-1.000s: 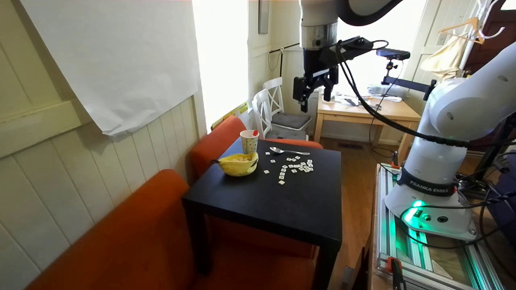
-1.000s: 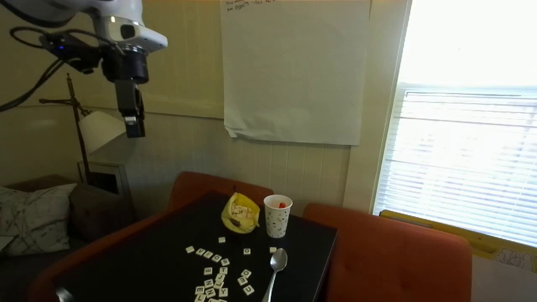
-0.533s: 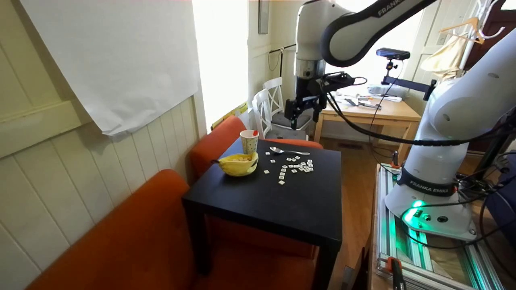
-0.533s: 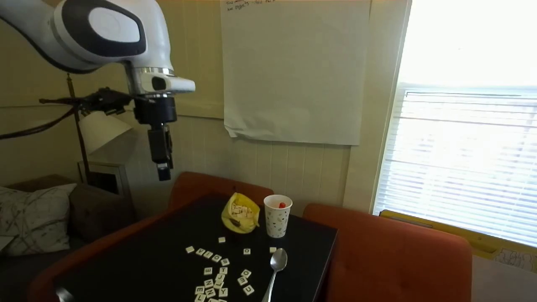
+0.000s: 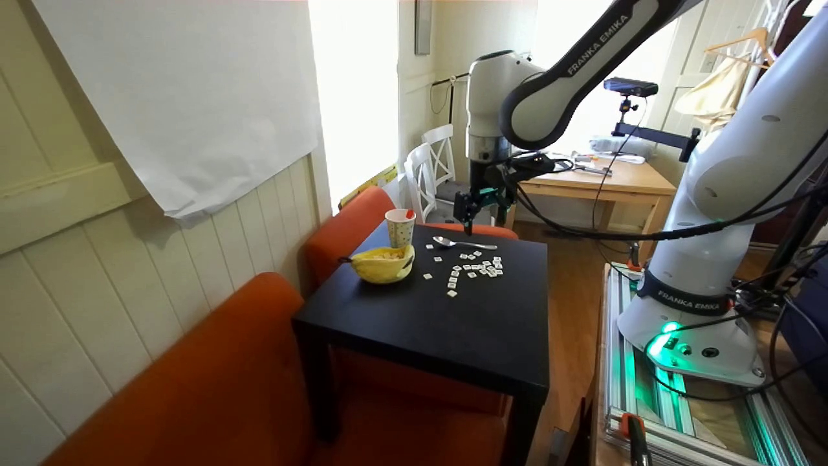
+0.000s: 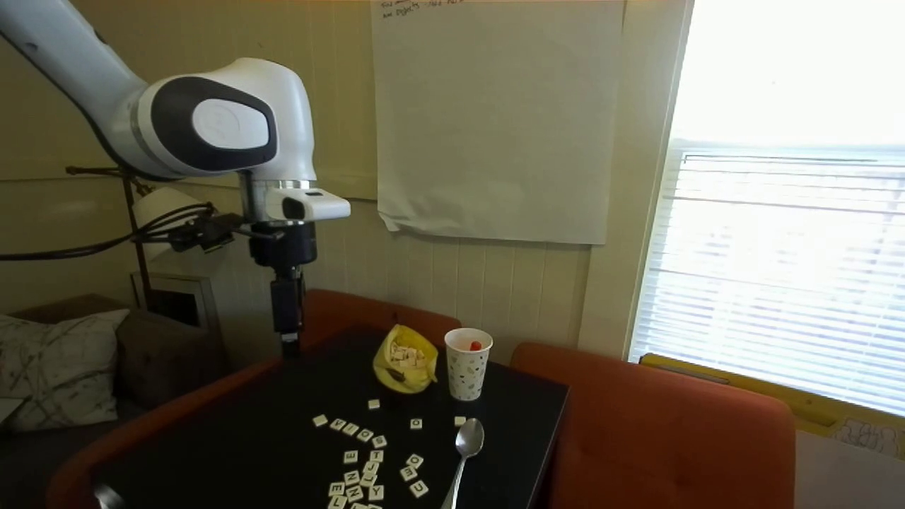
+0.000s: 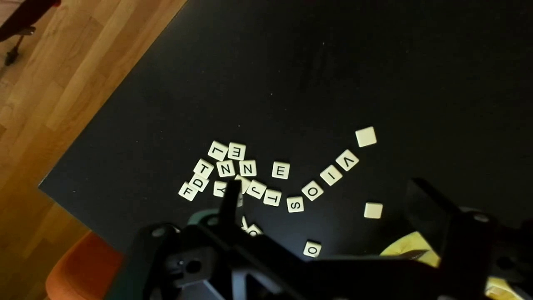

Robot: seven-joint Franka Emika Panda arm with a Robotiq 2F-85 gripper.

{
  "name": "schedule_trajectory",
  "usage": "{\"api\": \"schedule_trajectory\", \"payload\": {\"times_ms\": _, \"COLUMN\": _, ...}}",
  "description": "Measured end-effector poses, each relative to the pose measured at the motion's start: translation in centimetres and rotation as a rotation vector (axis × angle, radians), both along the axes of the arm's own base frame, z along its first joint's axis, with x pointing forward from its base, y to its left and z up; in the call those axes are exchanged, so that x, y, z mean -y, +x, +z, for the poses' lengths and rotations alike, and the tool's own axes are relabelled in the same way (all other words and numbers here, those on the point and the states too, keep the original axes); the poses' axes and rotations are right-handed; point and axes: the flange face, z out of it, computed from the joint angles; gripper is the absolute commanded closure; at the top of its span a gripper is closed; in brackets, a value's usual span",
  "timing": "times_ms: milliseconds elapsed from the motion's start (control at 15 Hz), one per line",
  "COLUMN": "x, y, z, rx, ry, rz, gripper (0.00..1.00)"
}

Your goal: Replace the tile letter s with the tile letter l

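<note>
Small cream letter tiles lie on the black table. In the wrist view the S tile (image 7: 295,204) sits in a curved row between a T tile (image 7: 272,198) and an O tile (image 7: 312,190). An L tile (image 7: 218,150) lies left of it, touching an E tile (image 7: 237,151). The S tile (image 6: 380,442) and L tile (image 6: 337,502) also show in an exterior view. My gripper (image 7: 327,183) is open and empty, with its fingers wide apart above the table. It also hangs above the table in both exterior views (image 5: 485,221) (image 6: 290,346). The left finger hides some tiles.
A yellow banana-shaped bowl (image 6: 406,360) holding tiles and a patterned paper cup (image 6: 466,371) stand on the table (image 5: 414,323). A spoon (image 6: 466,445) lies by the tiles. Blank-faced tiles (image 7: 366,136) lie nearby. Orange seats (image 5: 349,226) border the table.
The arm and open gripper have come down steadily towards the table, moving slightly left in one exterior view and right in the other. The tiles, bowl, cup and spoon have not moved.
</note>
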Motion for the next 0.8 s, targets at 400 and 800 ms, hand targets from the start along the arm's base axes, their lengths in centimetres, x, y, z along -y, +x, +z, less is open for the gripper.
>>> {"api": "schedule_trajectory", "payload": {"times_ms": 400, "x": 1.4, "y": 0.4, "z": -0.7, "rx": -0.027, "ry": 0.023, "rz": 0.028, "gripper": 0.25}}
{"api": "schedule_trajectory", "payload": {"times_ms": 800, "x": 6.2, "y": 4.0, "z": -2.6, "rx": -0.074, "ry": 0.073, "rz": 0.078, "gripper": 0.64}}
